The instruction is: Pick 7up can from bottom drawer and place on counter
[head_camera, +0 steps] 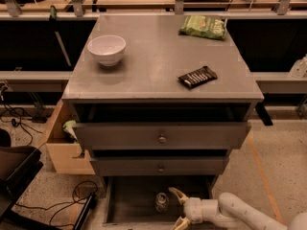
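Note:
The 7up can stands upright on the dark floor of the open bottom drawer, near its middle. My gripper comes in from the lower right on a white arm and sits just right of the can, apart from it. Its fingers are spread open and hold nothing. The counter is the grey top of the cabinet, above the two knobbed drawers.
On the counter stand a white bowl at the left, a green snack bag at the back right and a dark bar at the front right. A wooden box sits left of the cabinet. Cables lie on the floor.

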`<state>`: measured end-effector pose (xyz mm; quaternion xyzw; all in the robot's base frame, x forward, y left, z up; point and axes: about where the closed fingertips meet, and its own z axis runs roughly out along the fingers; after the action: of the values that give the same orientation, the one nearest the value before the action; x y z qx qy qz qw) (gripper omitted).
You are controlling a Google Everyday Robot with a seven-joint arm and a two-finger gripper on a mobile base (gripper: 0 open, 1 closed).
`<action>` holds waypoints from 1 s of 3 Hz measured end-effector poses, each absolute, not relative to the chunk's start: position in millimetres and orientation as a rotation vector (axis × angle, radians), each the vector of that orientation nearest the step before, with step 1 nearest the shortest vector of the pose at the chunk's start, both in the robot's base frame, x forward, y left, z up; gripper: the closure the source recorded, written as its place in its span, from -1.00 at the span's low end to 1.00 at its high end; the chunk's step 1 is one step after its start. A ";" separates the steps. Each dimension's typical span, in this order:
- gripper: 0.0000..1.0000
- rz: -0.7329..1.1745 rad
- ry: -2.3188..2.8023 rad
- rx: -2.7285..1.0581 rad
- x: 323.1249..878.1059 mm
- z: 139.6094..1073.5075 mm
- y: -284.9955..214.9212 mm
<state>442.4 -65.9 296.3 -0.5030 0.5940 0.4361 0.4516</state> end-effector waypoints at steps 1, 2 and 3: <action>-1.00 1.072 1.451 -1.224 457.1 290.3 -68.4; -1.00 1.055 1.447 -1.207 477.4 281.8 -75.6; -1.00 1.025 1.474 -1.214 497.4 271.1 -84.2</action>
<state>497.4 -84.2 271.1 -0.4951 0.6011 0.4178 0.4680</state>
